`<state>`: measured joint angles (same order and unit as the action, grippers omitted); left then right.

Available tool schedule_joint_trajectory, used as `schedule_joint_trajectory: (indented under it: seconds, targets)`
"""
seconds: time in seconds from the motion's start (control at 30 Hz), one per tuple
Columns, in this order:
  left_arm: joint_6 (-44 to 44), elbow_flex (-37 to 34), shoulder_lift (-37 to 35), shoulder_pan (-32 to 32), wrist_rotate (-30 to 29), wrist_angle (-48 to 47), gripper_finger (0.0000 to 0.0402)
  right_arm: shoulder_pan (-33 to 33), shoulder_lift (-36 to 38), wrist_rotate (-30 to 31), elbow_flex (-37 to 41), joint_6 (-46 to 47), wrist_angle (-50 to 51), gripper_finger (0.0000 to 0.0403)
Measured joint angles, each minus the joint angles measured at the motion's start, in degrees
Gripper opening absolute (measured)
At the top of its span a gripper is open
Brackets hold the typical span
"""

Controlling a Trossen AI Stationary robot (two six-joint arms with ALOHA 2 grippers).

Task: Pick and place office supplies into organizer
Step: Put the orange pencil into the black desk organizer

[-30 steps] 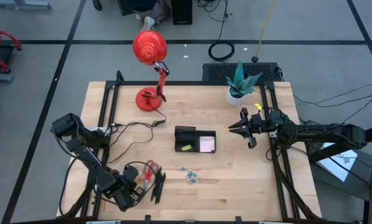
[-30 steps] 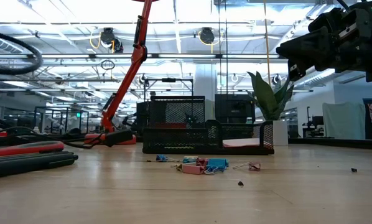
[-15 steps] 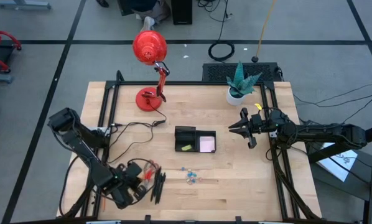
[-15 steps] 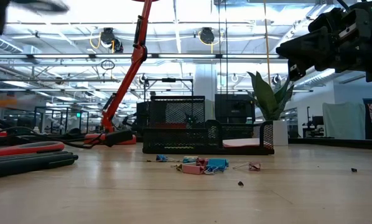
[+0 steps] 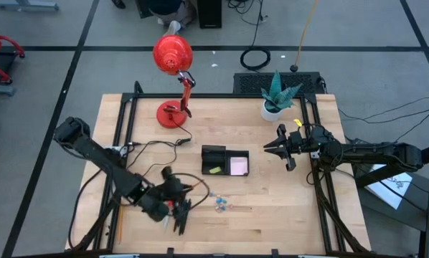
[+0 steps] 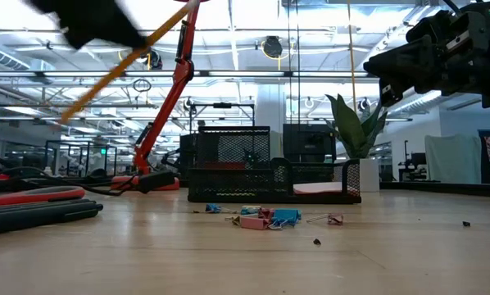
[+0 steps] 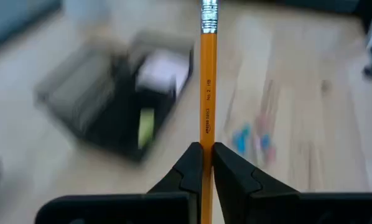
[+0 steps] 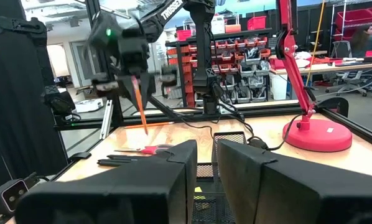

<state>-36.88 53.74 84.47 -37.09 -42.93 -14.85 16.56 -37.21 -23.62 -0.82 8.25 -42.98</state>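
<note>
My left gripper (image 5: 174,198) hangs over the near-left part of the table, shut on the orange pencil (image 7: 208,74), which slants high across the low view (image 6: 122,64). The black organizer (image 5: 225,160) stands mid-table. It holds the pale sticky-note pad (image 5: 238,166) and the yellow-green piece (image 5: 214,170). Small blue and pink clips (image 5: 219,203) lie on the wood in front of the organizer. The red-handled scissors (image 6: 32,197) and the black pens (image 6: 40,215) lie flat under the left gripper. My right gripper (image 5: 275,149) waits open at the right edge, above the table. My left gripper pinches the pencil's shaft (image 7: 206,140) between its two fingers. The pencil runs crosswise to the fingers, and its eraser end (image 7: 209,15) sticks out well past the fingertips. It is lifted clear of the table and slants in the air.
A red desk lamp (image 5: 173,57) stands at the far left with its base (image 5: 171,115) on the wood, and its cable trails off to the left edge of the table. A potted plant (image 5: 275,97) sits at the far right. Bare wood lies right of the clips.
My left gripper has risen from the near-left corner and swung toward the table's right and far side, closer to the organizer, carrying the pencil. The pencil now shows high in the low view, where it did not show a second ago. The scissors and pens have stayed on the table.
</note>
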Motion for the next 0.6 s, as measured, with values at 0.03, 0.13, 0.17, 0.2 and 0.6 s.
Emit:
schedule_joint_trajectory:
  seconds: [0.03, 0.13, 0.17, 0.2, 0.6]
  targets:
    - [5.0, 0.0, -0.3, 1.2, 0.0, 3.0, 0.003, 0.0, 0.0, 0.0, 0.0, 0.0, 0.0, 0.0059]
    - [18.2, 0.0, -1.2, 4.7, 0.0, 11.1, 0.003, 0.0, 0.0, 0.0, 0.0, 0.0, 0.0, 0.0059]
    - [21.9, 0.0, -1.5, 6.0, 0.1, 13.7, 0.0031, 0.0, 0.0, 0.0, 0.0, 0.0, 0.0, 0.0059]
    - [25.4, 0.0, -1.9, 7.3, 0.1, 15.9, 0.003, 0.0, 0.0, 0.0, 0.0, 0.0, 0.0, 0.0059]
    - [40.7, 0.0, -0.1, 25.0, 10.1, 28.7, 0.0031, 0.0, 0.0, 0.0, 0.0, 0.0, 0.0, 0.0059]
